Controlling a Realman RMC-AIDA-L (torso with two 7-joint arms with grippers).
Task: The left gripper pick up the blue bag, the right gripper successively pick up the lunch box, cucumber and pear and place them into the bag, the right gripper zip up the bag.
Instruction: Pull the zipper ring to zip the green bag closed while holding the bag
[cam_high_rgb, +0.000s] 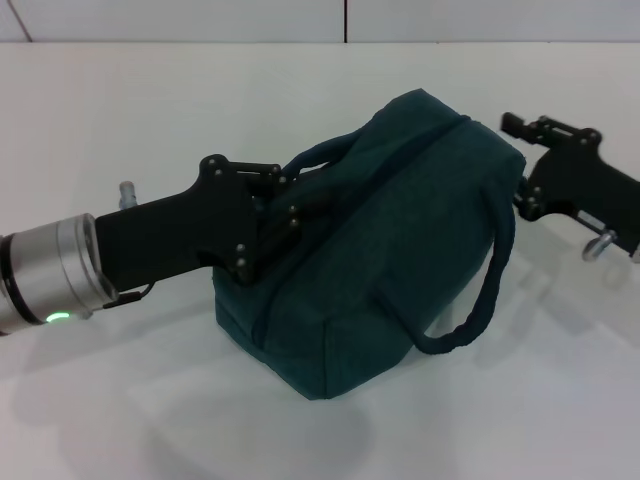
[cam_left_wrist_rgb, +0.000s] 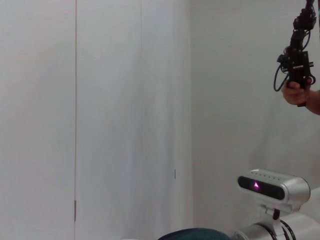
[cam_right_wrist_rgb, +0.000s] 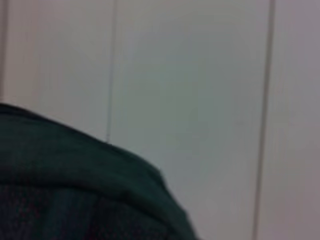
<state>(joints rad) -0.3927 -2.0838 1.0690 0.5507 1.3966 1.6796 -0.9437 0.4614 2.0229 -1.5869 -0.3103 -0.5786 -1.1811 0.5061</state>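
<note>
Here, a white table (cam_high_rgb: 120, 400) carries the blue bag (cam_high_rgb: 400, 250), which sits mid-table, bulging and apparently closed along the top; no lunch box, cucumber or pear is visible outside it. The bag's long axis, and with it the zip seam, runs from the near-left end up and away to the far-right end.

Left gripper (cam_high_rgb: 275, 215): pressed into the bag's left flank at the root of the far handle; looks clenched on fabric or strap there, fingertips partly buried.

Right gripper (cam_high_rgb: 525, 195): right at the bag's far-right end, touching or just beside the seam end. Whether it pinches anything, cannot tell. Right wrist view shows dark bag cloth at lower left, otherwise mostly white wall.

Free handle loop (cam_high_rgb: 480, 300) hangs down the near-right side.

Judgement: zip step at or near its end. The right arm is the nearer one to the seam end; any remaining pull runs along the long axis, with the left bracing the opposite end.
</note>
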